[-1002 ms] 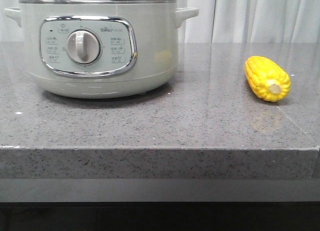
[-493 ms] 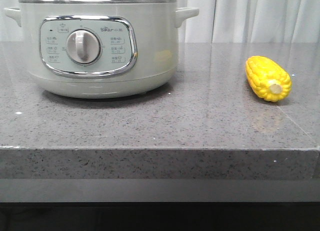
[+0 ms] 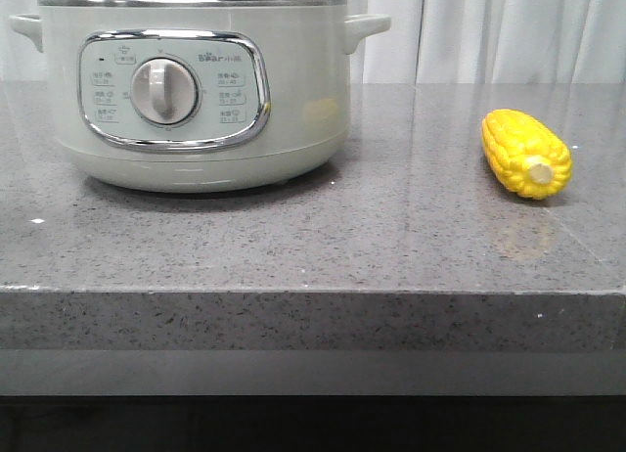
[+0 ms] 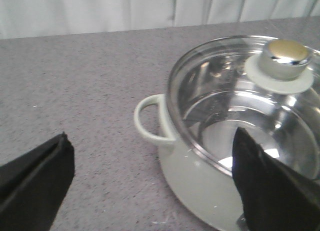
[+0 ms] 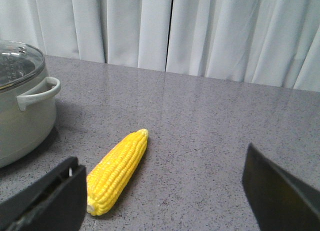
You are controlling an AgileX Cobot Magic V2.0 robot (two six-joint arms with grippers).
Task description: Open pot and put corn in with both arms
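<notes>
The pot (image 3: 196, 90), pale grey-green with a chrome-framed panel and round dial, stands at the left of the grey counter with its lid on. In the left wrist view the pot (image 4: 200, 181) shows its glass lid (image 4: 240, 106) with a chrome knob (image 4: 285, 58) and one side handle (image 4: 150, 123). My left gripper (image 4: 150, 191) is open and empty, above the counter beside that handle. The corn (image 3: 525, 154) lies at the right of the counter. In the right wrist view the corn (image 5: 117, 172) lies close before my open, empty right gripper (image 5: 162, 191), nearer one finger. Neither gripper shows in the front view.
The grey speckled counter (image 3: 323, 247) has its front edge close to the camera. White curtains (image 5: 200, 31) hang behind the counter. The pot's other handle (image 5: 37, 93) shows in the right wrist view, a short way from the corn.
Nothing has visibly changed on the counter; the front view has shifted very slightly.
</notes>
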